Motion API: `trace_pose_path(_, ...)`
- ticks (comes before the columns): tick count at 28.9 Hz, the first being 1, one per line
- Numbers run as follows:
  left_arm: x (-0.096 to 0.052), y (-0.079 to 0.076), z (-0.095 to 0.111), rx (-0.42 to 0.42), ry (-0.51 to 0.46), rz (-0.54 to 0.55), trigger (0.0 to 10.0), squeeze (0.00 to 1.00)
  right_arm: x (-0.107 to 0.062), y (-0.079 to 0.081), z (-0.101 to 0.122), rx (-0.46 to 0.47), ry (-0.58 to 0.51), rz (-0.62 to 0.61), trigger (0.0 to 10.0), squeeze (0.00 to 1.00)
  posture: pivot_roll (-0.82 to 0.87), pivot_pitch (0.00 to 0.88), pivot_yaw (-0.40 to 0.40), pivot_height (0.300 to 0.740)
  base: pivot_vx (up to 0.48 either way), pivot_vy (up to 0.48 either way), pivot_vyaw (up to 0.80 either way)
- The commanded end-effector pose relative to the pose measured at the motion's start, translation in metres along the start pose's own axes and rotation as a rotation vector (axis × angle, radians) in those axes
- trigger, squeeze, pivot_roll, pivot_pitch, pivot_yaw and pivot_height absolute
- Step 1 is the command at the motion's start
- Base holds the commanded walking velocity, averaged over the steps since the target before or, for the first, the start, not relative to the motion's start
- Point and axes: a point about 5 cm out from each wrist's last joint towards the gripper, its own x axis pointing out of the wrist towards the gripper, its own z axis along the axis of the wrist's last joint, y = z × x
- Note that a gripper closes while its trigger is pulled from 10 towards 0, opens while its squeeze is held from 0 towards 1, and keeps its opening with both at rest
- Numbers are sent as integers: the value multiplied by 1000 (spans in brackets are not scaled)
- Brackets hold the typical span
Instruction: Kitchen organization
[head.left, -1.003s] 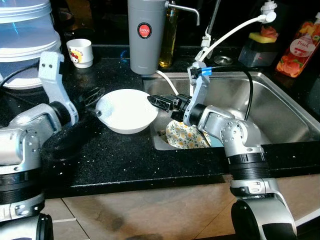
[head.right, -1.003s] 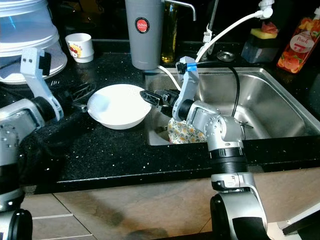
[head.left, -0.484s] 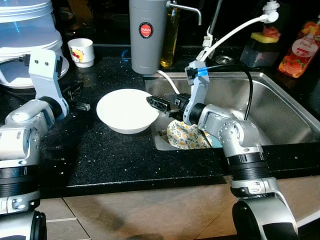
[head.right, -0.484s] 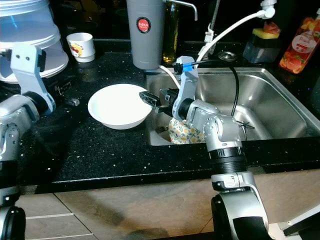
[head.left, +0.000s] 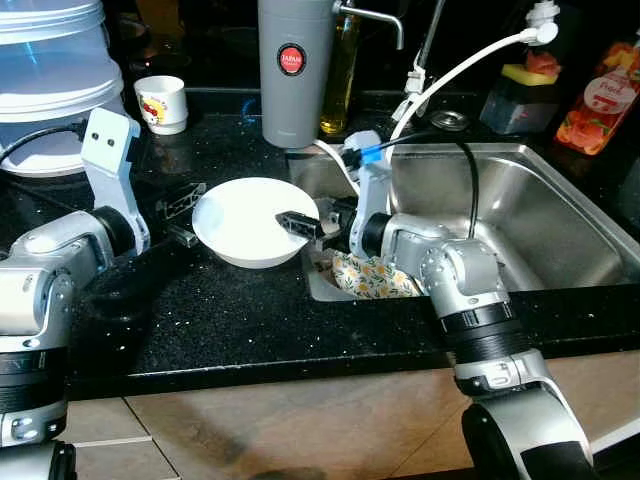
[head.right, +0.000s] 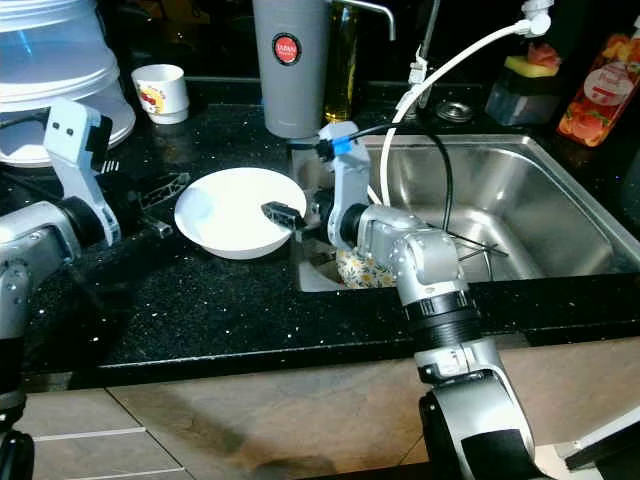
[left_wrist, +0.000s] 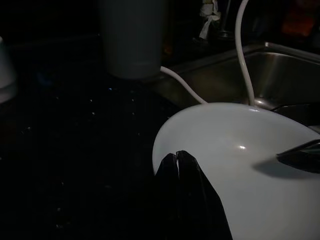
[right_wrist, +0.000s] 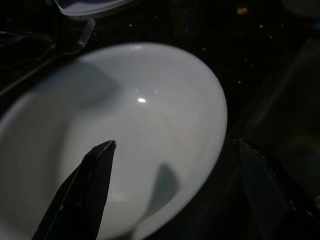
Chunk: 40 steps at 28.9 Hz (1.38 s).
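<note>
The white bowl (head.left: 250, 220) sits upright, mouth up, on the black counter (head.left: 240, 320) just left of the sink (head.left: 540, 215), its right rim close to the sink's edge. It is round, so it has no long axis.

The right gripper (head.left: 318, 226) reaches in from the sink side with its fingers spread wide across the bowl's right rim: one finger (right_wrist: 87, 187) hangs over the inside of the bowl, the other (right_wrist: 267, 175) lies outside the rim. They have not closed on it. The left gripper (head.left: 185, 215) hovers above the counter at the bowl's left rim, its fingers (left_wrist: 182, 195) pressed together with the tips just at the rim's outer edge.

In front of the bowl the counter runs bare to its front edge. Behind it, bare counter reaches back to a tall grey flask (head.left: 293, 70) with a red round label. A small white cup (head.left: 162, 104) stands at the back left, near a stack of pale plastic containers (head.left: 50, 70). A white hose (head.left: 450, 75) arcs over the sink's back corner. A flowered cloth (head.left: 372, 277) lies in the sink's near left corner, under the right arm. An orange bottle (head.left: 601, 95) stands at the far right, well apart.
</note>
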Motion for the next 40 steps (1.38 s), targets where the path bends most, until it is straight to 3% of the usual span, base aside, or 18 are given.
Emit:
trace_pose_path(1,-4,-6,0,-8,15,-66,10000,0,0,-3,-9,6,47,-9,10000,0,17,136,-40,740,0,0,0)
trace_pose_path(4,-10,-18,-1,-62,19,-203,10000,0,0,-1,-13,17,64,12,10000,0,16,133,-42,740,0,0,0)
trace_pose_path(8,-13,-22,-3,-94,21,-248,10000,0,0,1,-15,30,69,25,10000,0,16,133,-42,740,0,0,0)
trace_pose_path(9,-13,-23,-4,-95,26,-257,10000,0,1,1,-15,42,67,29,4902,0,16,133,-42,740,0,0,0)
trace_pose_path(10,-13,-23,-4,-95,26,-257,10000,0,1,1,-15,42,67,29,4902,0,16,133,-42,740,0,0,0)
trace_pose_path(11,-13,-22,-5,-91,30,-252,10000,0,1,2,-16,65,60,34,0,0,16,133,-42,740,0,0,0)
trace_pose_path(20,-14,-16,6,-100,-37,-213,10000,0,1,1,-17,105,53,39,0,0,17,137,-42,740,0,0,0)
trace_pose_path(22,-14,-15,11,-113,-73,-208,10000,0,0,0,-18,111,54,34,0,0,17,137,-42,740,0,0,0)
trace_pose_path(23,-16,-12,22,-149,-164,-201,10000,0,0,-2,-20,126,55,24,0,0,19,142,-42,740,0,0,0)
trace_pose_path(24,-16,-10,27,-165,-197,-199,10000,0,0,-3,-20,133,56,21,0,0,19,142,-42,740,0,0,0)
trace_pose_path(33,-17,-7,31,-176,-229,-176,10000,0,-2,-8,-25,141,65,-5,0,0,20,146,-41,740,0,0,0)
trace_pose_path(38,-16,-8,36,-176,-269,-176,10000,0,-9,-31,-21,103,46,-138,0,0,20,149,-40,740,0,0,0)
trace_pose_path(40,-13,-11,38,-154,-281,-180,10000,0,-24,-65,-11,53,-19,-375,0,0,18,150,-40,740,0,0,0)
